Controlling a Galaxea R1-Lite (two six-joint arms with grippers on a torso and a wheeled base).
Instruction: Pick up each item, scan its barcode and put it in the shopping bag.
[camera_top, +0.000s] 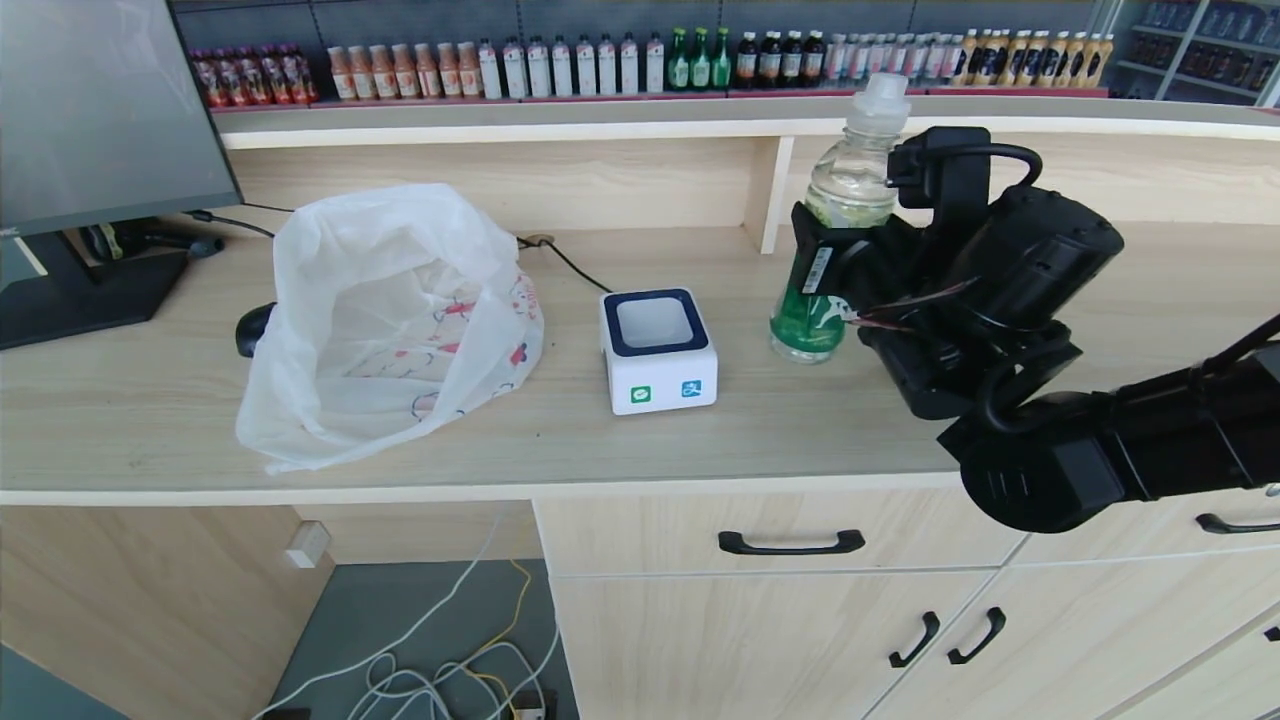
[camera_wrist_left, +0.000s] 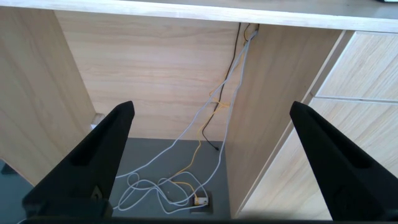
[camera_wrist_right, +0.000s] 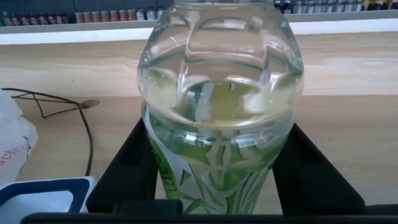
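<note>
A clear bottle (camera_top: 850, 185) with a green label and white cap stands upright, right of the white scanner box (camera_top: 658, 348) on the wooden counter (camera_top: 700, 440). My right gripper (camera_top: 815, 268) is shut on the bottle's labelled middle. I cannot tell whether its base touches the counter. In the right wrist view the bottle (camera_wrist_right: 221, 106) sits between the black fingers (camera_wrist_right: 124, 171). The white plastic shopping bag (camera_top: 385, 320) lies slumped and open-mouthed left of the scanner. My left gripper (camera_wrist_left: 211, 118) hangs open below the counter with nothing between its fingers.
A monitor (camera_top: 90, 110) stands at the counter's far left, and a black mouse (camera_top: 253, 327) lies behind the bag. A raised back ledge and a shelf of bottles (camera_top: 640, 65) run behind. Loose cables (camera_wrist_left: 168, 186) lie on the floor in the recess under the counter, with drawers beside it.
</note>
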